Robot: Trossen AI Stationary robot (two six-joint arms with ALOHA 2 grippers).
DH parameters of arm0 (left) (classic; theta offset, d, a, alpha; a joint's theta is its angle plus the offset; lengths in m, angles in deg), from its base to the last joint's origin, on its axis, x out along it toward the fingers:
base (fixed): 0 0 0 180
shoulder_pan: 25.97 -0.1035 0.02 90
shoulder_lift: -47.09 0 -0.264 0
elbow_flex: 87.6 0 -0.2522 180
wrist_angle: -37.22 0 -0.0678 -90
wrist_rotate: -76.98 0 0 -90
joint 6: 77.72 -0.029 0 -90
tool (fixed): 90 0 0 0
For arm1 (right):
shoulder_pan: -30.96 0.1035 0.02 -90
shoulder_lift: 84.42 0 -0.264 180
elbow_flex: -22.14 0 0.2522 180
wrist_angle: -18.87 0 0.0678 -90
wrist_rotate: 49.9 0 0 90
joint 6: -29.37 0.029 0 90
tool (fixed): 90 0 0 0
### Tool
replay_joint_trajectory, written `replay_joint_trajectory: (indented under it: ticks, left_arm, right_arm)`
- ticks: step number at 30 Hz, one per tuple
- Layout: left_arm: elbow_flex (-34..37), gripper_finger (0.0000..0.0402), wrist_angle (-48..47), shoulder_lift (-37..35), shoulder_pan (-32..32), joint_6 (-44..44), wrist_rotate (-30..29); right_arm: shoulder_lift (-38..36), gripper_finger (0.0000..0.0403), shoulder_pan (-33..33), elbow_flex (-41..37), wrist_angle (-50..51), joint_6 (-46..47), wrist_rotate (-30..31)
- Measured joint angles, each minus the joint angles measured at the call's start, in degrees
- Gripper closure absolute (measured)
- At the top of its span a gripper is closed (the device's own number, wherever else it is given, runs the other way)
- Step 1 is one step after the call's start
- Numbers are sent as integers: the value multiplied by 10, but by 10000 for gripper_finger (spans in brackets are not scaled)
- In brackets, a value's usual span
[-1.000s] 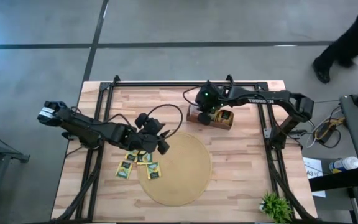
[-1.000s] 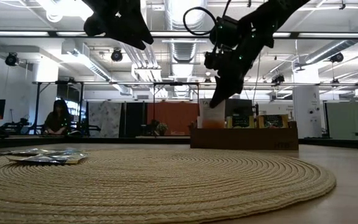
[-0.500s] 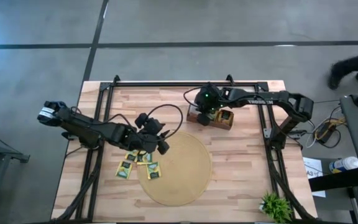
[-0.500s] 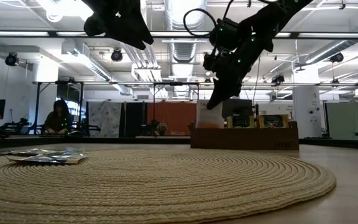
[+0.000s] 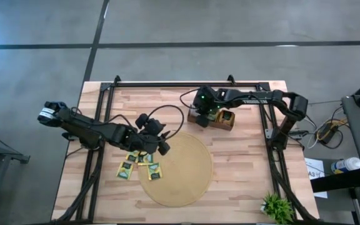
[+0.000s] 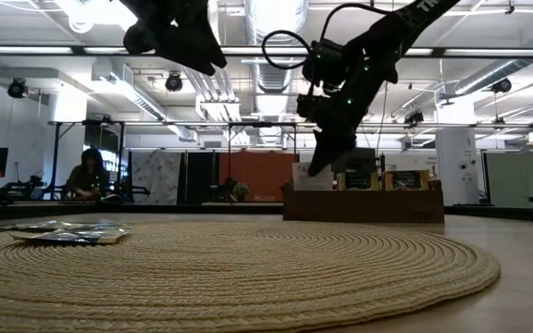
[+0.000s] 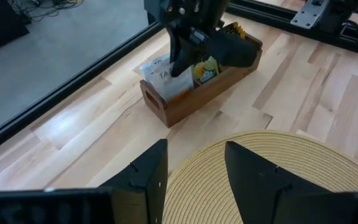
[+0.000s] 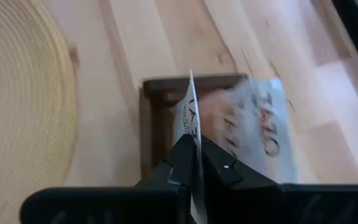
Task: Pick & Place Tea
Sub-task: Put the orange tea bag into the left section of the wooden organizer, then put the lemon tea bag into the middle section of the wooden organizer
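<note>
Several yellow-and-green tea sachets (image 5: 127, 167) lie flat on the table at the round mat's left edge, also low in the low view (image 6: 68, 234). My left gripper (image 5: 162, 147) hovers above them, open and holding nothing (image 7: 194, 146). More sachets (image 7: 160, 70) stand upright in the long wooden box (image 5: 224, 120). My right gripper (image 5: 202, 116) is over the box's left end, shut on a white sachet (image 8: 192, 109) that shows edge-on. My right gripper pinches the white sachet between its two fingers (image 8: 182, 155), coming from above and pointing down into the box's left end (image 6: 316, 168). The sachet's thin edge (image 8: 191, 93) runs out ahead of the fingertips. I cannot tell whether it is clear of the box.
The large round tan mat (image 5: 183, 175) fills the table's near middle. The box (image 6: 364, 205) stands beyond its far edge. Black frame rails (image 5: 105, 106) run along the left, far and right sides. A small green plant (image 5: 275, 207) sits at the near right corner.
My right gripper has moved a little down at the box's left end, still shut on the white sachet. A person by the table's far right has walked out of the high view.
</note>
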Motion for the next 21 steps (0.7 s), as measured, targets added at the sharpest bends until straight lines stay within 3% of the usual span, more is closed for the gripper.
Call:
replay_joint_trajectory:
  ticks: [9, 15, 21]
  left_arm:
    - [0, 248, -38, 0, 0, 24, 11]
    - [0, 248, -101, -4, 0, 52, 102]
    - [10, 248, -210, -5, 0, 163, 171]
  right_arm:
    - [-1, 297, 4, 3, 36, 1, 7]
    - [-32, 264, 15, 20, 36, 1, 5]
    - [-76, 261, 44, 31, 37, -5, 2]
